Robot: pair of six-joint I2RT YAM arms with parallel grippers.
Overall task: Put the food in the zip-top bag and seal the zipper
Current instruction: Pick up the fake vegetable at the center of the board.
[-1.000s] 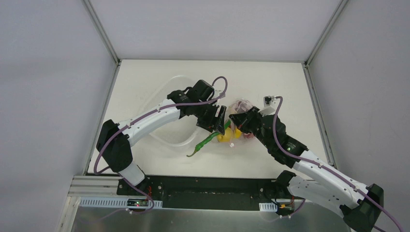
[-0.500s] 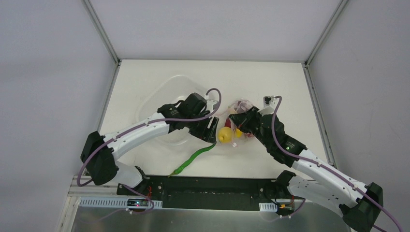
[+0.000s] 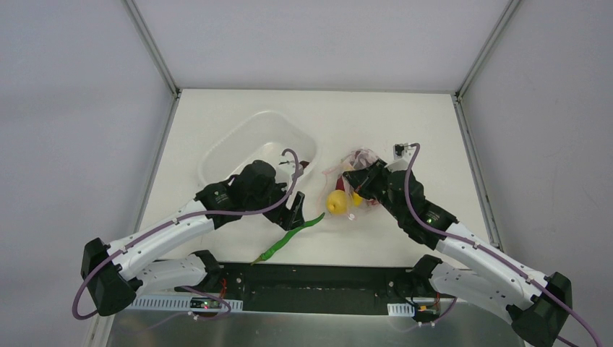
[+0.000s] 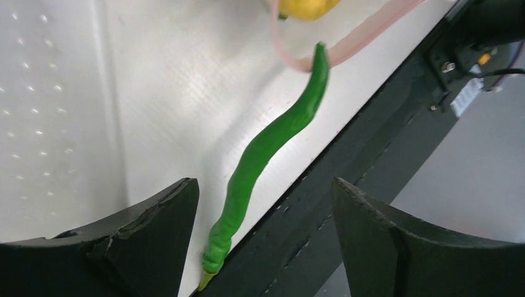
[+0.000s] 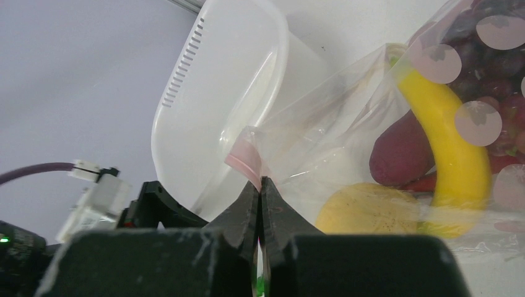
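The green chili [image 3: 289, 236] lies loose on the table, its stem end at the front edge and its tip by the zipper [image 4: 365, 34]. My left gripper [image 3: 293, 210] hovers open above it; in the left wrist view the chili [image 4: 272, 142] shows between the spread fingers [image 4: 155, 229], untouched. The clear zip-top bag [image 3: 359, 173] holds a banana [image 5: 446, 142], a round yellow fruit [image 5: 365, 207], dark red grapes [image 5: 495, 55] and a red chili [image 5: 427, 182]. My right gripper [image 5: 260, 182] is shut on the bag's pink zipper strip [image 5: 246, 158], holding the mouth up.
A white translucent tub [image 3: 253, 141] sits left of the bag, just behind my left arm. The black front rail [image 4: 371, 142] runs right along the chili's stem end. Grey walls close in the table on three sides.
The left gripper let go of the green chili and opened wider. It drew back toward the near left, leaving the chili by the front edge. The right gripper held still.
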